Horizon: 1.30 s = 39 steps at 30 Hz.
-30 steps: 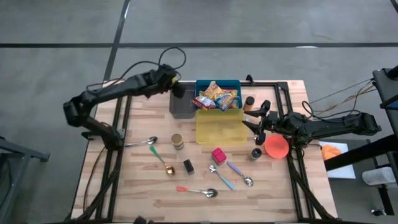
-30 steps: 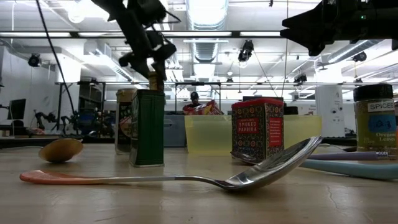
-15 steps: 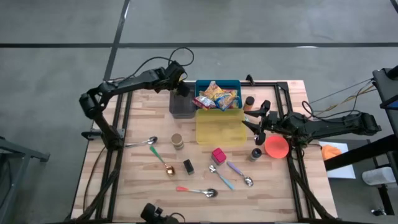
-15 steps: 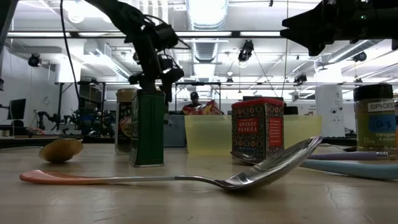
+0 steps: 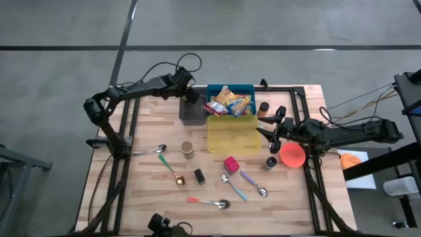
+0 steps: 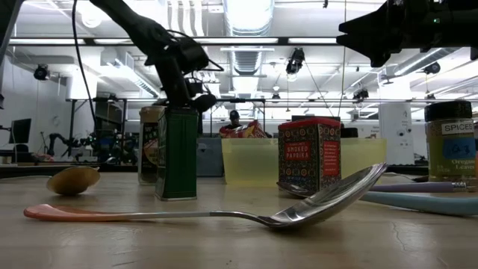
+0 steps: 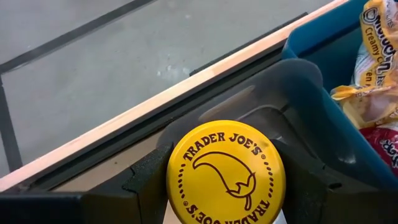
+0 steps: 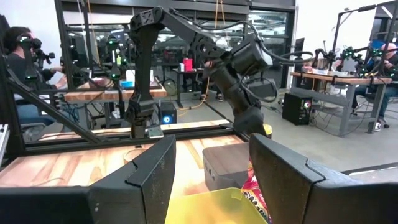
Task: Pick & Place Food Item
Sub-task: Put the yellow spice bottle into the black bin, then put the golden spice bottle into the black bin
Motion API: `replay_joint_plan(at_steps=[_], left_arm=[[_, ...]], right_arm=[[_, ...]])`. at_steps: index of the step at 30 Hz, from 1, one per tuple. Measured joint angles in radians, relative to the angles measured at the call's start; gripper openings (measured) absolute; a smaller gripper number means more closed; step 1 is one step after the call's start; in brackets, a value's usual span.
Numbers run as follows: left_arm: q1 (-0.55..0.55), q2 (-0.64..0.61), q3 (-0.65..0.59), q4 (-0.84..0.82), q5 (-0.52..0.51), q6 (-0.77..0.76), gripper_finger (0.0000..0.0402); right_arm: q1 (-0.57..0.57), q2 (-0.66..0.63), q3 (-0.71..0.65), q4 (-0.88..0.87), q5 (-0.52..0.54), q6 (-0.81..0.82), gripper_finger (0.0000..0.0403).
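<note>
Two arms show in the high view: the left gripper (image 5: 189, 93) hangs over the grey bin (image 5: 193, 113) at eleven o'clock of the table (image 5: 151, 191), beside the blue bin (image 5: 230, 89) of snack packets (image 5: 229, 102); the right gripper (image 5: 273, 129) waits at three o'clock beside the yellow bin (image 5: 233, 136). Low view: the left arm sits behind a green tin (image 6: 176, 153). Left wrist view: jaws grip a yellow-lidded jar (image 7: 226, 171) above the grey bin's wall. Right wrist view: its own jaws stand open, holding nothing. If released off-centre, the jar could strike the bin's wall and tip or roll out.
</note>
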Motion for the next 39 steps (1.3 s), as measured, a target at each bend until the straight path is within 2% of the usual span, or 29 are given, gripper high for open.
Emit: replay_joint_plan(at_steps=[19,33,39], left_arm=[[0.010,0.001,-0.047,0.014,0.016,-0.029,0.0234],[0.014,0.000,-0.047,0.014,0.025,-0.014,0.0334],[0.014,0.000,-0.047,0.022,0.023,-0.033,0.0358]], right_arm=[[0.000,0.000,0.000,0.000,0.000,0.000,0.0203],[0.000,0.000,0.000,0.000,0.000,0.000,0.0203],[0.000,0.000,0.000,0.000,0.000,0.000,0.0203]])
